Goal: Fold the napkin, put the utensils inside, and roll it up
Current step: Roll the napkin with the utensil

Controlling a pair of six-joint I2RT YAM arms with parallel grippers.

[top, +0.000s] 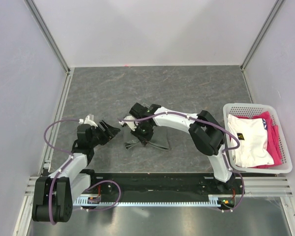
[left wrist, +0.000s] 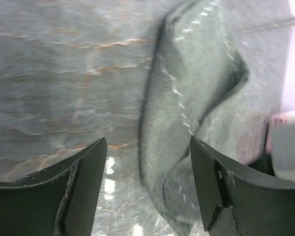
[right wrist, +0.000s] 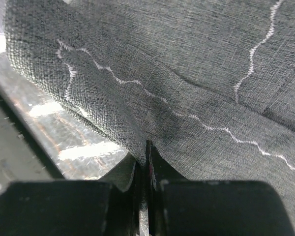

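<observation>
Right jaws tight on napkin (right wrist: pixel 187 98) edge, left jaws wide near it.

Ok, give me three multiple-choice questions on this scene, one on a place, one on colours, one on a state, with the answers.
1. Where in the top view is the basket?
A. at the far right
B. at the far left
C. in the middle

2. What colours are the cloths in it?
A. blue and yellow
B. white and pink
C. all grey

3. How do the left fingers stand?
A. shut on a spoon
B. open and empty
C. shut tight on nothing

Answers:
1 A: it sits at the right edge of the top view.
2 B: a white cloth lies over a pink cloth.
3 B: the left wrist view shows a wide gap between them, and the napkin lies ahead, ungripped.
</observation>
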